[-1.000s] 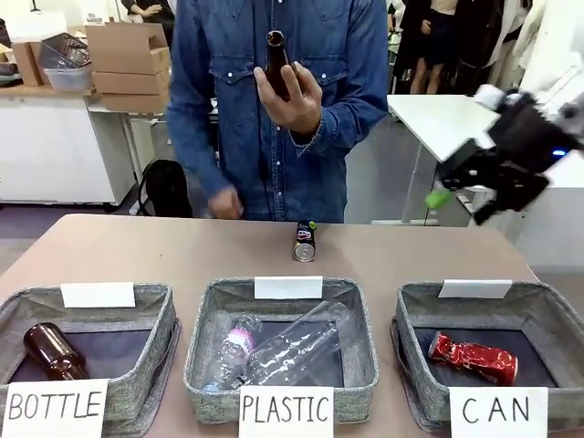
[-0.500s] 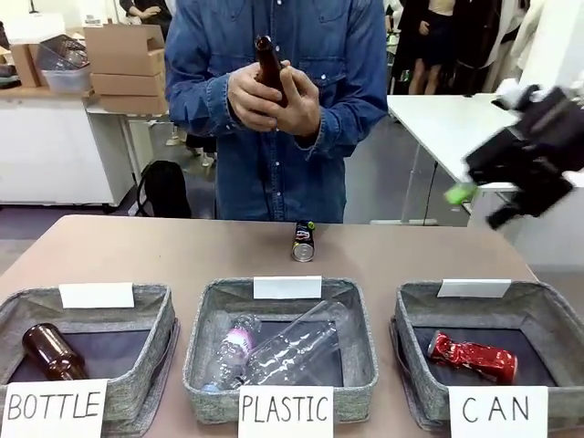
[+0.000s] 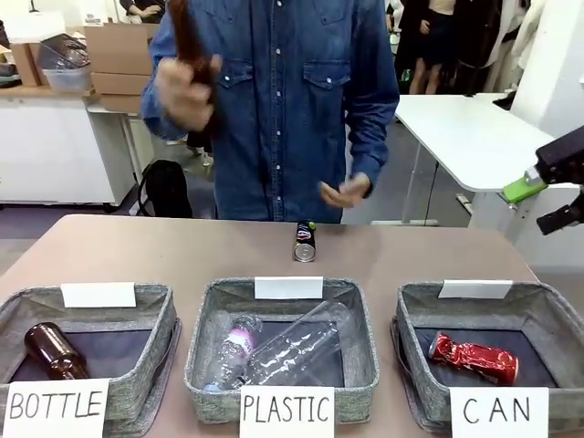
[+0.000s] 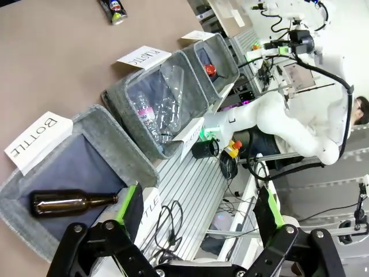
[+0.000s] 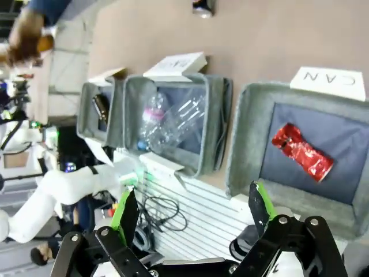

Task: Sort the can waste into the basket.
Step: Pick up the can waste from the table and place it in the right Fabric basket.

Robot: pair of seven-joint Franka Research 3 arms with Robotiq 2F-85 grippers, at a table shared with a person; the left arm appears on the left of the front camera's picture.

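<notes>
A black can point(image 3: 304, 242) lies on the brown table near its far edge, in front of the person; it also shows at the top of both wrist views, black can point(image 4: 115, 8) and black can point(image 5: 203, 7). A crushed red can point(image 3: 473, 358) rests inside the grey CAN basket point(image 3: 412, 319) at front right. From above, my right gripper point(image 5: 192, 210) looks down on the red can point(image 5: 302, 151) in the CAN basket point(image 5: 242, 138), jaws open and empty. At the picture's right edge the right gripper point(image 3: 543, 203) hangs high above the table. My left gripper point(image 4: 199, 208) is open and empty.
The person holds a brown bottle point(image 3: 182, 36) raised at upper left, the other hand point(image 3: 345, 192) low above the table's far edge. The middle PLASTIC basket point(image 3: 201, 347) holds clear bottles. The BOTTLE basket point(image 3: 160, 338) at left holds a brown bottle point(image 3: 53, 351).
My right arm has pulled back toward the picture's right edge. The person has swung the brown bottle from chest height up to the upper left and dropped the other hand.
</notes>
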